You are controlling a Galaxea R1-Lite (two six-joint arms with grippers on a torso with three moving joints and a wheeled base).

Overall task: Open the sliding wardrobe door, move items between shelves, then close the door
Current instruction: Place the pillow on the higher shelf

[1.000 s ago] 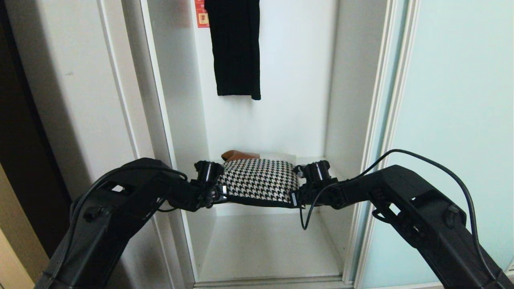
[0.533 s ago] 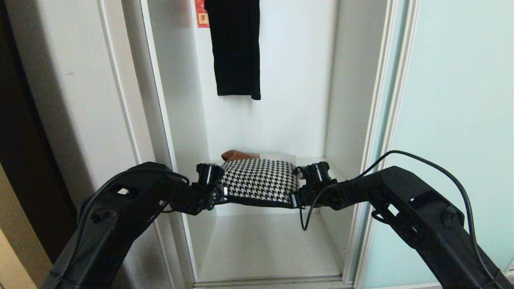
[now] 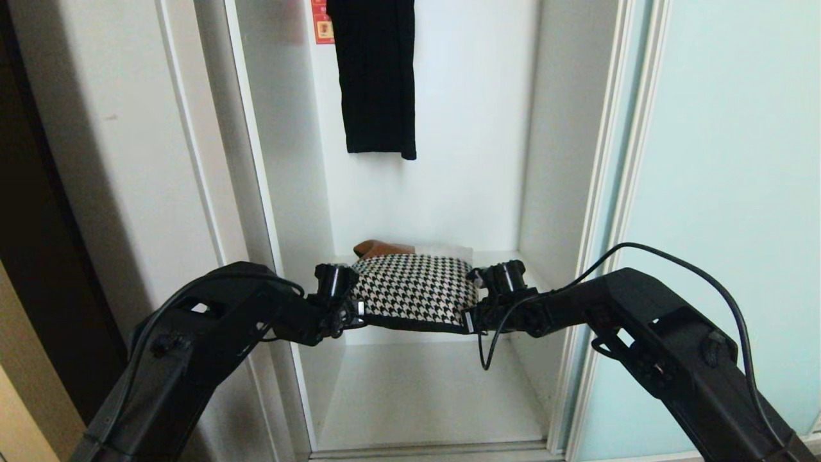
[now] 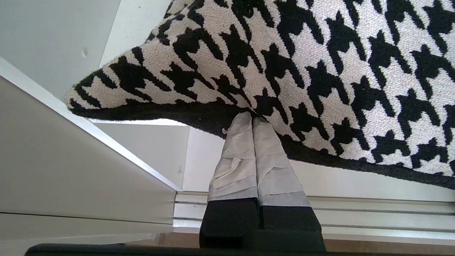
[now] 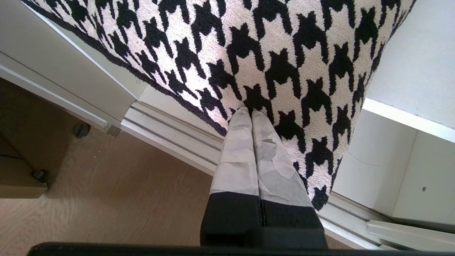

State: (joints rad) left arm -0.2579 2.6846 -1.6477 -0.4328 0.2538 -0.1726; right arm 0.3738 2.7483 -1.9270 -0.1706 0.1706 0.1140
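The houndstooth cushion (image 3: pixel 414 292) lies flat in the open wardrobe compartment over the upper shelf (image 3: pixel 497 256), with a brown item behind it. My left gripper (image 3: pixel 356 314) is shut on the front left edge of the cushion (image 4: pixel 302 64); its taped fingertips (image 4: pixel 245 124) pinch the black seam. My right gripper (image 3: pixel 468 317) is shut on the front right edge of the cushion (image 5: pixel 277 46). Below is the lower shelf (image 3: pixel 430 391), bare. The sliding wardrobe door (image 3: pixel 725 192) stands slid open to the right.
A long black ribbed garment (image 3: pixel 377 77) hangs at the back of the compartment above the cushion. The white wardrobe side panel (image 3: pixel 109 160) stands on the left. The door track (image 5: pixel 170 135) and wooden floor (image 5: pixel 99 185) lie below the grippers.
Both arms have edged slightly down, and the cushion's front edge sits almost where it was. Both grips are unchanged.
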